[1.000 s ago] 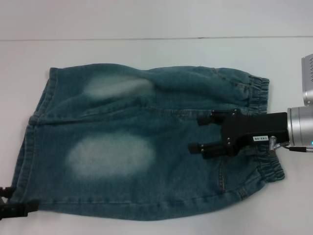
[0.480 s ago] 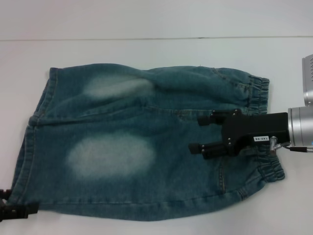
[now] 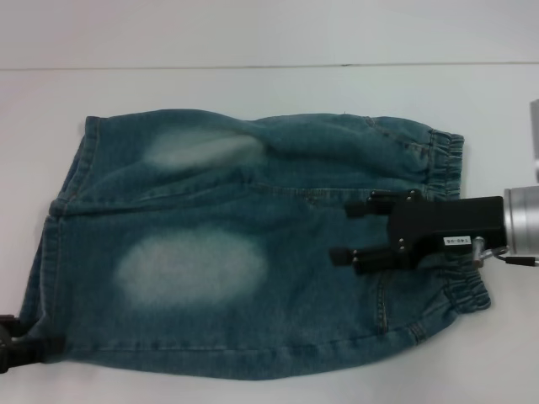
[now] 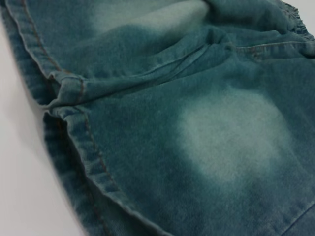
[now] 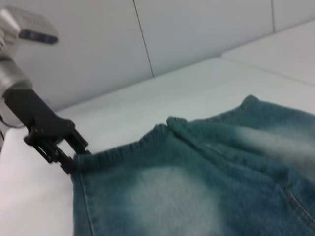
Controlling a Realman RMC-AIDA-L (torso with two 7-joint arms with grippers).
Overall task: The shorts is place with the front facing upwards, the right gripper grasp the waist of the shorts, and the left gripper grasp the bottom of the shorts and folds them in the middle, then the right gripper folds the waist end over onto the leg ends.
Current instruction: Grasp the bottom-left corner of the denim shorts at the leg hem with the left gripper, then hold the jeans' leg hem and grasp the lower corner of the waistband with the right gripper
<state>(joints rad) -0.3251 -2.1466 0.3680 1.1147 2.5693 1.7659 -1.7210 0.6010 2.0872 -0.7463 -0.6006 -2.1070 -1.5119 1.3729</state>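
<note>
The blue-green denim shorts (image 3: 210, 252) lie flat on the white table, front up. The crinkled waist of the shorts (image 3: 459, 168) is at the right and the bottom of the shorts, the leg ends (image 3: 67, 194), at the left. My right gripper (image 3: 343, 231), with its white label, hovers over the cloth just inside the waistband, fingers apart and holding nothing. My left gripper (image 3: 29, 341) is at the near-left hem corner. The right wrist view shows the left gripper (image 5: 77, 158) open, with its fingers either side of the hem edge (image 5: 123, 147). The left wrist view shows the leg hems (image 4: 83, 142) close up.
The white table (image 3: 269, 93) stretches beyond the shorts on the far side and to the right. A pale wall (image 5: 197, 34) rises behind the table's far edge.
My left gripper has shifted slightly toward the far side, still at the hem corner. My right gripper has shifted slightly right and nearer. The shorts have not moved.
</note>
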